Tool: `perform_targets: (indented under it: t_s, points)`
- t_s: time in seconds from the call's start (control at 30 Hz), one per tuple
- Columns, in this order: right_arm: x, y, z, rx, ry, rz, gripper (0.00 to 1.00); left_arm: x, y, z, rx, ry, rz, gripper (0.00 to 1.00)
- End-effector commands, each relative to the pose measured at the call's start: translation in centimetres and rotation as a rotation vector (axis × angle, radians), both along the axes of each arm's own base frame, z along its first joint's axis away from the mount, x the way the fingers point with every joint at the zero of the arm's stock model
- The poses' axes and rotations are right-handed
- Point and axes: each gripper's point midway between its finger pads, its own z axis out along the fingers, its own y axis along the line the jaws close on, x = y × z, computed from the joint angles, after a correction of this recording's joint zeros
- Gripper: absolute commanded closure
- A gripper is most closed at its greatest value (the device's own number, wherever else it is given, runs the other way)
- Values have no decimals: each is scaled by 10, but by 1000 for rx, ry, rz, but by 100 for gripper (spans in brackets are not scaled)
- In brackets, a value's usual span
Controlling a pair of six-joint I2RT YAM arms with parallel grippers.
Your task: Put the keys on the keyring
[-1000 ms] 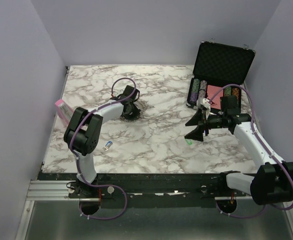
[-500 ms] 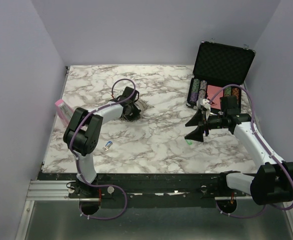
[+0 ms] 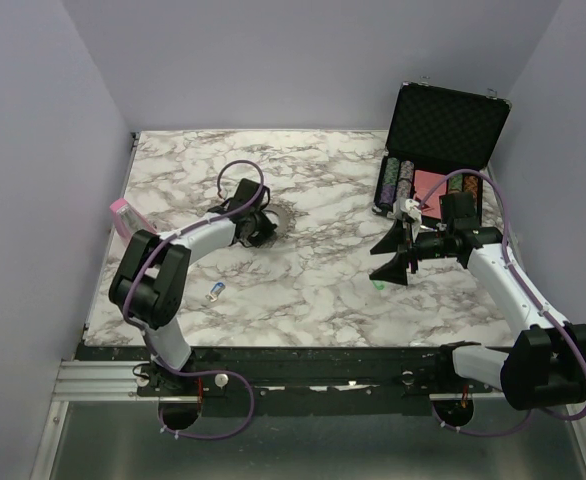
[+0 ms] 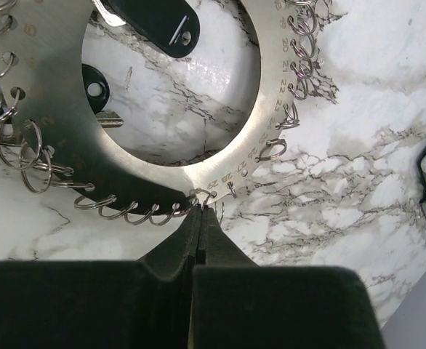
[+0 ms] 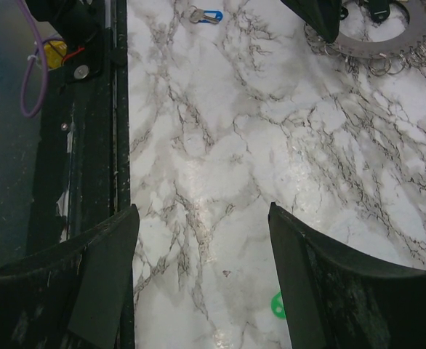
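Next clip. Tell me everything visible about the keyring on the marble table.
The keyring is a flat, silvery metal band lying on the marble table. Small numbered holes run along its outer edge, many carrying little wire split loops, giving a bumpy rim. Black key heads show inside its opening. The left gripper, jaws shut, meets its near rim; whether it pinches a loop is unclear.

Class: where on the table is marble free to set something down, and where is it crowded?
Free: the table's middle between the keyring and the right claw; the far-left corner; the near strip between the blue key and green key. Crowded: by the poker chip case, and at the keyring, where the shut left claw meets its rim.
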Motion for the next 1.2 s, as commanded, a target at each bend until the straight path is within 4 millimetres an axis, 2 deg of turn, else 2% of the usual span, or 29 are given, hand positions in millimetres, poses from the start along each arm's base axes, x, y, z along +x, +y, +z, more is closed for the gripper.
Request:
perform_targets:
  t_s: [0.0,0.4,0.5,1.07,1.17]
  points:
    - [-6,3,8,38,-9,29,20,-7,3,8,6,-31,-52,100]
    - [-7,3,6,38,-6,31,20,-30,26,-8,161,-5,-187,100]
    - [-7,2,7,38,-9,30,20,-30,32,-12,198,-4,-187,100]
    - [-10,3,7,42,-11,40,20,-21,28,-6,203,-11,-205,100]
    - [-10,3,7,42,-12,41,20,-21,29,-1,210,-22,-211,96]
